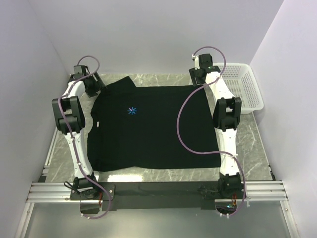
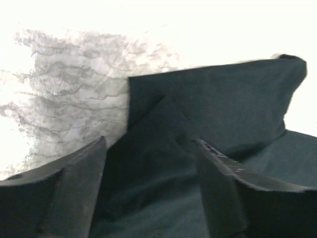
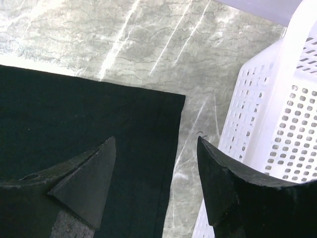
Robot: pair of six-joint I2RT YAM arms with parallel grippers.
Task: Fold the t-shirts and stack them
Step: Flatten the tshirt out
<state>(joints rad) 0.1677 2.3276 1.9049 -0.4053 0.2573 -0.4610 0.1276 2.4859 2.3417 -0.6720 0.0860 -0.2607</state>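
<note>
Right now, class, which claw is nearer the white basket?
Right. The right claw hovers over the t-shirt's far right corner, beside the basket; the left claw is at its far left sleeve.

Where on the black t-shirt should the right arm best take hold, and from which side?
Probably the far right corner of the t-shirt, beside the basket. It lies flat with two straight edges meeting, so the open right gripper should descend from above, straddling the edge.

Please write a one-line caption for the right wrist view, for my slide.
Open right gripper above the corner of a black t-shirt on the marble table, beside a white basket.
</note>
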